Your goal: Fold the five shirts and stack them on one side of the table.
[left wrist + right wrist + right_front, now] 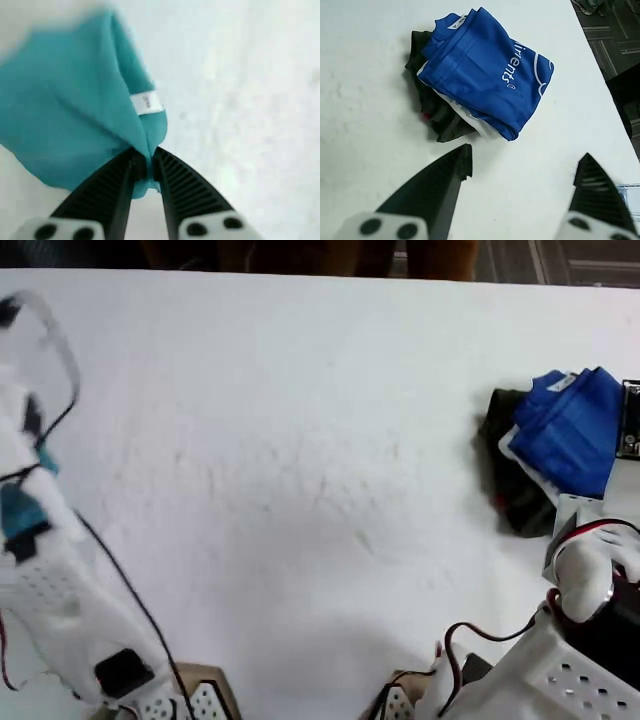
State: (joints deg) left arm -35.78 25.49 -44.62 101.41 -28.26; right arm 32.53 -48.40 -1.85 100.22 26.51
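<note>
The left tool (pixel 146 154) is pinched shut on a teal shirt (pixel 75 110) — the cloth is squeezed between its two black fingers (pixel 105 190). A small white tag (pixel 146 103) sticks out of the fold of the teal shirt. In the high view the left arm (pixel 50 590) is at the left edge of the white surface (pixel 300 440). A bit of the teal cloth shows beside it there.

The right tool (pixel 525 155) is wide open and holds nothing. It hangs over the surface, on the near side of a pile of shirts. The pile sits at the right side of the surface. On top is a folded blue shirt (pixel 485 65) with white print. Under it a white shirt (pixel 465 114) peeks out. A black shirt (pixel 422 95) lies at the bottom — it sticks out to the left of the blue one. The right arm (pixel 570 650) is in the near right corner.
</note>
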